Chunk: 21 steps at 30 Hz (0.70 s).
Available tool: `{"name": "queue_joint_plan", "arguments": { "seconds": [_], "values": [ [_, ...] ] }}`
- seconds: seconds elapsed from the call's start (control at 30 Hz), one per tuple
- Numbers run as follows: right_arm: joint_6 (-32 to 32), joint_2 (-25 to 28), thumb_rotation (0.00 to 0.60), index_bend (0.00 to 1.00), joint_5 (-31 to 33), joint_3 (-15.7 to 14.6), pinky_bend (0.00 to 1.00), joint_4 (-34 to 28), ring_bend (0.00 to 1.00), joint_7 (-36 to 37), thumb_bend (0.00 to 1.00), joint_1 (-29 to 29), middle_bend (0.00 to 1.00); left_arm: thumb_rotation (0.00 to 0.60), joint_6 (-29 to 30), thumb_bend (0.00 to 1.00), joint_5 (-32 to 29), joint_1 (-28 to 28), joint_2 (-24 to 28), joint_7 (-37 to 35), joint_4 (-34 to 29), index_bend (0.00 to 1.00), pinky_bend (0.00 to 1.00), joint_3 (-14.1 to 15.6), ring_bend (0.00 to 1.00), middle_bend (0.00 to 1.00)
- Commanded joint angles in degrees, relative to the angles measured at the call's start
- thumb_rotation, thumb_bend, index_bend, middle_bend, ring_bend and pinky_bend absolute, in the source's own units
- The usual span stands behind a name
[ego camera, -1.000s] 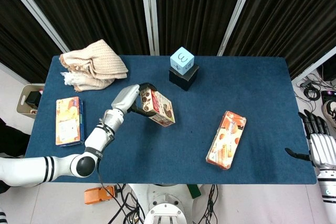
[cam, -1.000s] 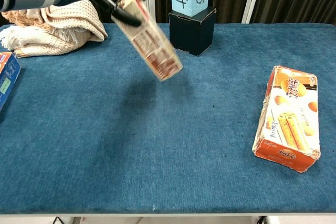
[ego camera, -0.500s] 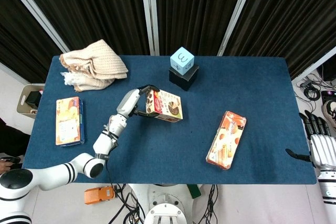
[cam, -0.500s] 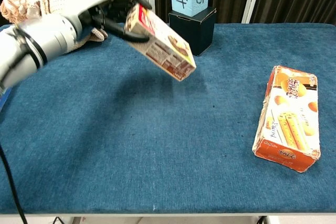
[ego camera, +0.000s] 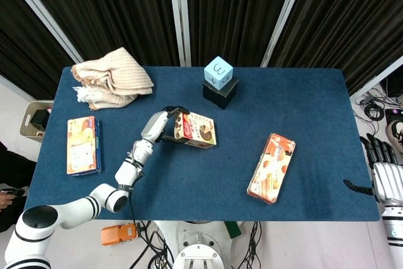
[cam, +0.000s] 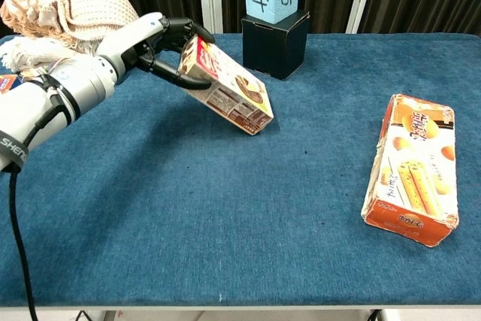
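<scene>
- Centre of the head view: blue cloth-covered table (ego camera: 302, 99), black curtains with pale metal posts behind it, bare floor and cables at the frame edges.
- Left hand (ego camera: 162, 125) grips one end of a brown biscuit box (ego camera: 196, 130), fingers wrapped round that end. Box sits centre-left of the table.
- Chest view shows the left hand (cam: 154, 43) holding the brown biscuit box (cam: 225, 88) tilted, far lower corner down at the cloth. Cannot tell if that corner actually touches.
- Right hand (ego camera: 381, 174) is at the lower right edge of the head view, off the table's right end, fingers straight and apart, holding nothing.
- Upper centre: light blue number cube (ego camera: 218, 72) stacked on a small black box (ego camera: 220, 91).
- Upper left: folded beige towel (ego camera: 110, 79).
- Left edge: orange snack box (ego camera: 83, 145) lying flat.
- Lower right of centre: orange biscuit box (ego camera: 271, 167) lying flat, well apart from the held box.
- Head view only: right hand, whole orange snack box, orange device (ego camera: 118, 234) on the floor below the table's near edge.
- Chest view only: the box's tilt, and the cube's side faces reading 4 and 5.
</scene>
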Motion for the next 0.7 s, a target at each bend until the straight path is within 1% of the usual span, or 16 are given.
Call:
{"name": "queue_joint_plan", "arguments": {
  "seconds": [0.03, 0.07, 0.13, 0.27, 0.47, 0.6, 0.67, 0.7],
  "values": [
    [0.04, 0.01, 0.600, 0.00, -0.01, 0.03, 0.00, -0.02, 0.00, 0.00, 0.09, -0.01, 0.00, 0.600, -1.39, 0.00, 0.78, -0.20, 1.29, 2.24, 0.05, 0.14, 0.06, 1.21, 0.12, 0.25],
    [0.02, 0.00, 0.600, 0.00, -0.02, 0.03, 0.00, -0.01, 0.00, 0.03, 0.09, -0.01, 0.00, 0.600, -1.55, 0.00, 0.77, -0.17, 1.60, 2.87, -0.19, 0.09, 0.03, 1.32, 0.09, 0.21],
    [-0.07, -0.06, 0.600, 0.00, -0.09, 0.01, 0.00, 0.04, 0.00, 0.13, 0.09, 0.03, 0.00, 0.600, -2.26, 0.00, 0.61, -0.15, 2.32, 4.22, -0.96, 0.04, 0.01, 1.56, 0.04, 0.16],
    [-0.21, -0.31, 0.600, 0.00, -0.16, -0.08, 0.00, 0.31, 0.00, 0.38, 0.09, 0.06, 0.00, 0.600, -3.54, 0.00, 0.31, -0.24, 3.41, 6.82, -1.81, 0.02, 0.00, 1.97, 0.01, 0.10],
    [0.08, -0.25, 0.600, 0.00, -0.24, -0.04, 0.00, 0.59, 0.00, 0.83, 0.09, -0.11, 0.00, 0.600, -4.90, 0.00, -0.73, -0.11, 5.43, 11.46, -3.65, 0.00, 0.00, 2.15, 0.00, 0.01],
    [0.19, -0.08, 0.600, 0.00, -0.40, -0.04, 0.00, 0.77, 0.00, 1.20, 0.09, -0.15, 0.00, 0.600, -2.94, 0.00, -1.61, 1.14, 8.49, 15.47, -7.24, 0.00, 0.00, 1.50, 0.00, 0.00],
    [0.20, 0.05, 0.600, 0.00, -0.35, 0.00, 0.00, 0.91, 0.00, 1.45, 0.09, -0.20, 0.00, 0.600, -1.08, 0.00, -2.59, 2.58, 11.52, 19.16, -10.75, 0.00, 0.00, 1.10, 0.00, 0.00],
    [0.18, 0.11, 0.600, 0.00, -0.39, -0.03, 0.00, 0.98, 0.00, 1.64, 0.09, -0.21, 0.00, 0.600, 0.09, 0.00, -3.53, 3.67, 13.74, 21.86, -13.47, 0.00, 0.00, 0.87, 0.00, 0.00]
  ]
}}
